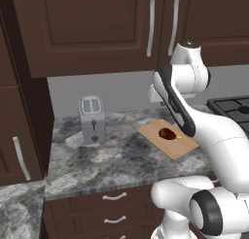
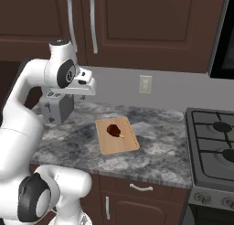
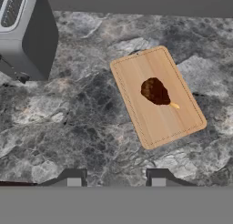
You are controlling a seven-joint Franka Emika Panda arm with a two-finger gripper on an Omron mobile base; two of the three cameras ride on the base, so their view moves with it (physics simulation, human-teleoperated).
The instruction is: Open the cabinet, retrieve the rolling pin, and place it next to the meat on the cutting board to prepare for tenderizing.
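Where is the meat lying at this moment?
The meat lies on the cutting board, toward its far half in the hand view. The board rests on the countertop between the toaster and the stove.

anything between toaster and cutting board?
Nothing: bare grey countertop between toaster and cutting board, clearest in the hand view.
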